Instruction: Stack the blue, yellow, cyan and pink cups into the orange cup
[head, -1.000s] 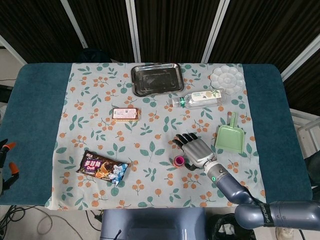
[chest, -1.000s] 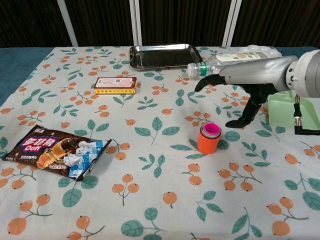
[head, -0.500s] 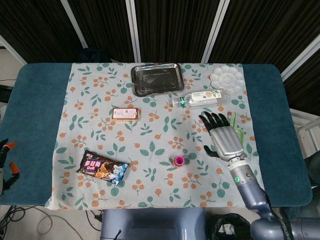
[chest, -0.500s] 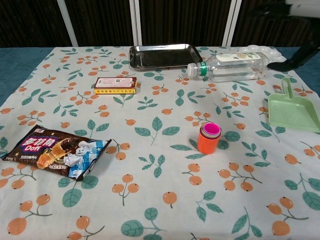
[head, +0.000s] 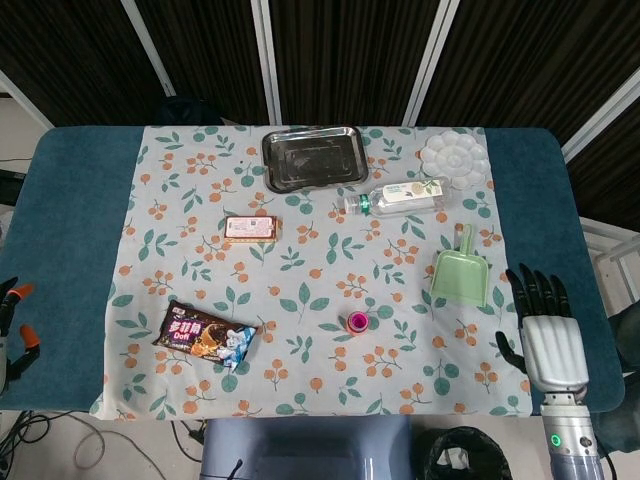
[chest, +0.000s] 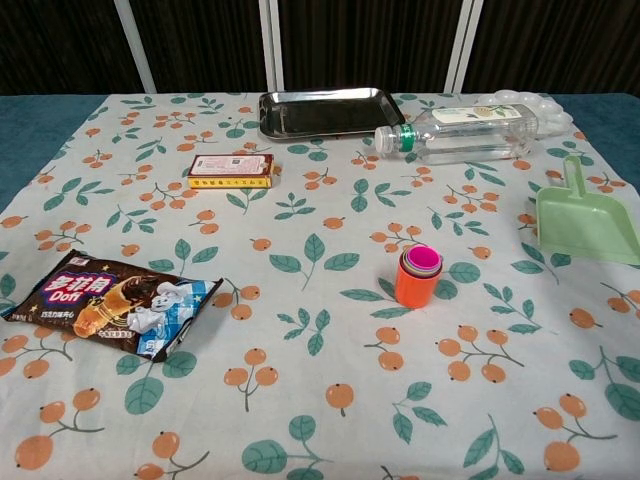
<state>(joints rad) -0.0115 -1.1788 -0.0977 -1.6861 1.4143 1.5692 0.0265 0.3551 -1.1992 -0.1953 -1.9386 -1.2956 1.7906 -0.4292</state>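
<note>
Orange plastic cup (chest: 414, 285) held nested pink cup (chest: 423, 258). "Dofi" showed on your brown snack packet (chest: 108, 303). Only the head view showed your right hand (head: 549, 338), fingers apart, empty.

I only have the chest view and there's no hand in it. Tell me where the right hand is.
Observer: The head view shows the right hand at the near right, over the bare teal table edge beyond the floral cloth.
Operator: Report what it's holding.
Observer: Nothing. Its fingers are spread and point away from the robot.
Operator: Give me its clearance from the dustpan and the cups.
Observer: It is apart from both. The green dustpan lies to its left, and the cup stack further left again.
</note>
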